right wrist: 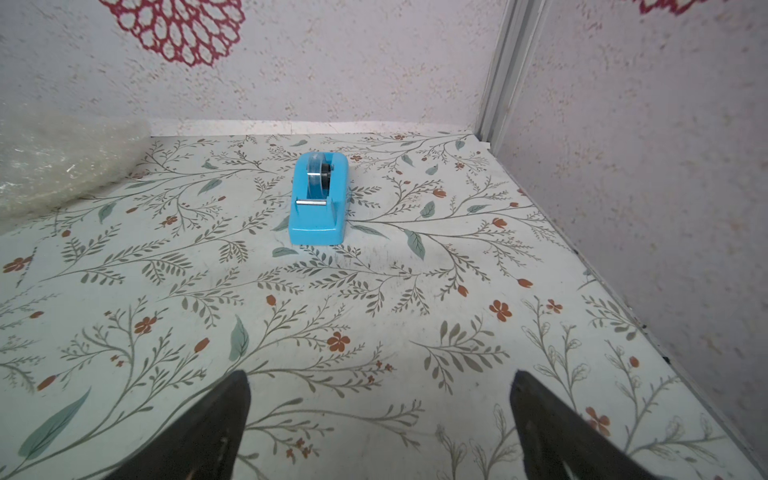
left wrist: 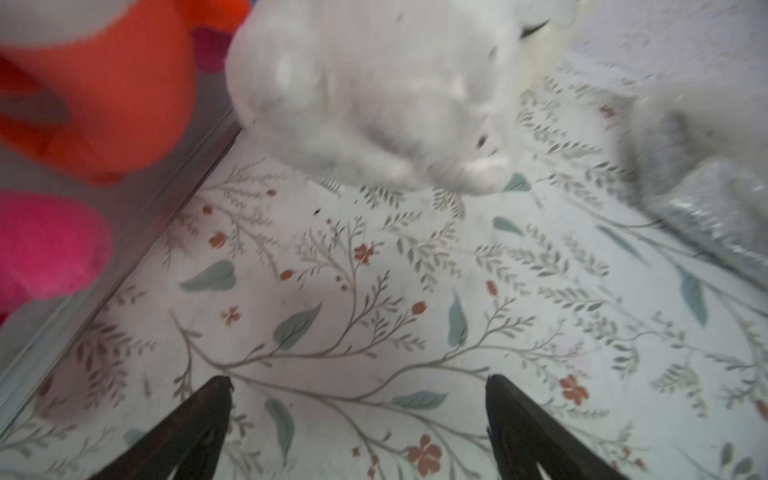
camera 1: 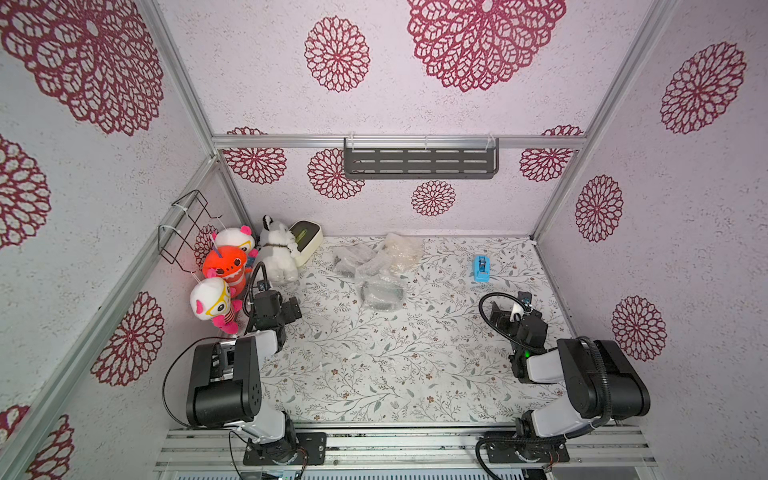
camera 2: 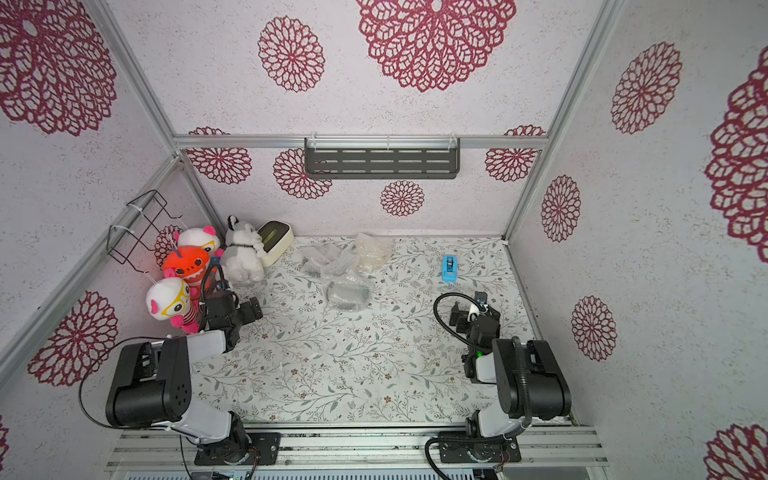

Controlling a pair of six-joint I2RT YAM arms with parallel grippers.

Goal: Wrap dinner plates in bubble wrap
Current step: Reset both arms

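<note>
Three crinkly bundles of clear bubble wrap (camera 1: 380,293) (camera 2: 348,293) lie close together at the back middle of the floral table (camera 1: 374,374). Dark shapes show through the near bundle and the left bundle (camera 1: 348,261); the back bundle (camera 1: 402,249) looks cream. The dinner plates show only as these shapes inside the wrap. My left gripper (camera 1: 293,309) (left wrist: 359,380) is open over bare table, left of the bundles, with nothing between its fingers. One bundle edge (left wrist: 715,216) shows in the left wrist view. My right gripper (camera 1: 505,311) (right wrist: 380,378) is open and empty at the right, facing the back wall.
A blue tape dispenser (camera 1: 481,268) (right wrist: 318,199) stands at the back right. Plush toys (camera 1: 220,282), a white plush dog (camera 1: 276,249) and a cream box with a green top (camera 1: 306,239) crowd the back left corner. A wire basket (camera 1: 187,226) hangs on the left wall.
</note>
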